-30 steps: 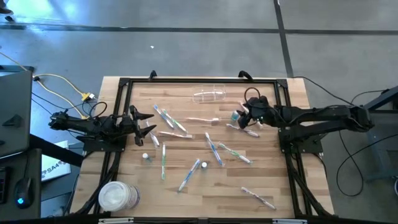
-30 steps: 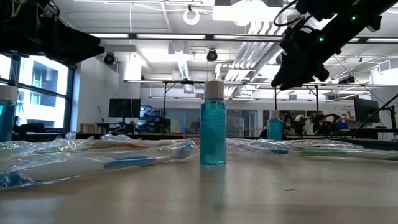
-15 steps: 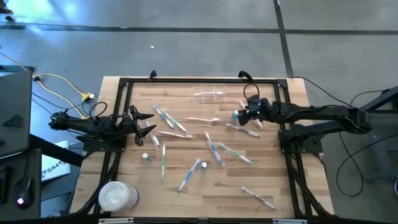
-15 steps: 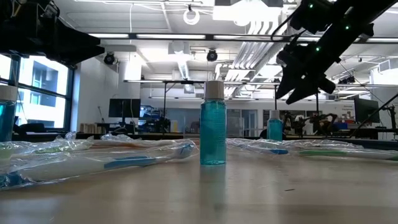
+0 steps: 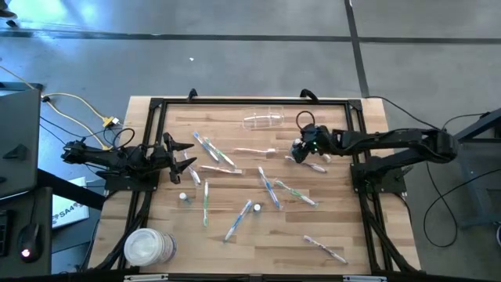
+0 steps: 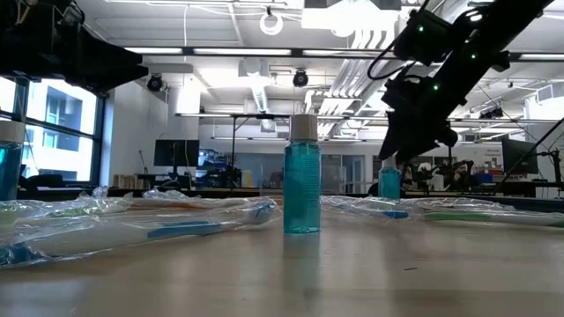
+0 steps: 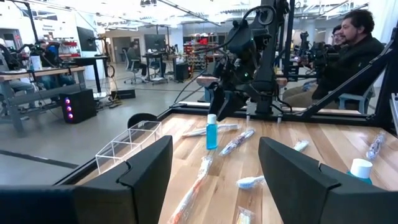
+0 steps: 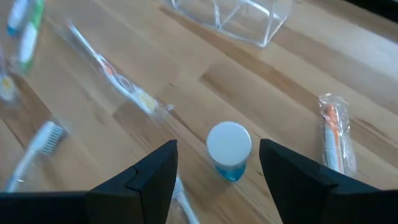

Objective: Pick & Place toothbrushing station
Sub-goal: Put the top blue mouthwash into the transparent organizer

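Note:
A small blue bottle with a white cap stands upright on the wood table at the far right, also seen in the high view. My right gripper is open just above it, pointing down, one finger on either side of the cap and touching nothing; it also shows in the high view. A clear plastic box sits near the far edge. Several wrapped toothbrushes lie scattered on the table. My left gripper is open and empty at the table's left.
Two more white-capped blue bottles stand among the toothbrushes. A round tub with a white lid sits at the near left corner. A black frame runs around the table. People sit in the room beyond.
My right gripper has gone toward the table's left edge and down, and now stands over the blue bottle at the far right. The bottle has stayed where it was.

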Controlling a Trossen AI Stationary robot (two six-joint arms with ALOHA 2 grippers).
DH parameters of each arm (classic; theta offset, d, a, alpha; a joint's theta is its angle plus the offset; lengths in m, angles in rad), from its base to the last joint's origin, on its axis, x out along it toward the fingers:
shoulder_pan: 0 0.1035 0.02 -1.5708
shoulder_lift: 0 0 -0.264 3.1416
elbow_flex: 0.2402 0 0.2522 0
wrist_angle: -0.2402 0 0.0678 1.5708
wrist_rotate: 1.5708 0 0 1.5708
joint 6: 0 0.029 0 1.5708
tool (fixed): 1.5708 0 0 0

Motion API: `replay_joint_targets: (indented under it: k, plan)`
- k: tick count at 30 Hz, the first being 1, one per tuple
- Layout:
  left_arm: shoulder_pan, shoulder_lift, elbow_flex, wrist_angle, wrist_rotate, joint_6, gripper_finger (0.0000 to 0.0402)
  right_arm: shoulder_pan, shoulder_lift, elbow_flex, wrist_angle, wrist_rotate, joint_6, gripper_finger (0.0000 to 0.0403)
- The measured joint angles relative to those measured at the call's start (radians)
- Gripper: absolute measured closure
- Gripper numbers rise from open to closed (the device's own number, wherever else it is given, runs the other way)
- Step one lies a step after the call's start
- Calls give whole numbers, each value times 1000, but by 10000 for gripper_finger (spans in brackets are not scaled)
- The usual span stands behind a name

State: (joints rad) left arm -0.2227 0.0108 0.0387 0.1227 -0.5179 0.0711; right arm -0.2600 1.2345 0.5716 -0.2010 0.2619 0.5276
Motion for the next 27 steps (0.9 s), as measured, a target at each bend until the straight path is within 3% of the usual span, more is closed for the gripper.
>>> replay_joint_targets:
  k: [15,27]
  plan:
    - [0,0,0,-21,0,3,162,0,32,0,33,0,-87,189]
    - [0,0,0,-20,3,3,162,-7,32,0,32,0,-89,299]
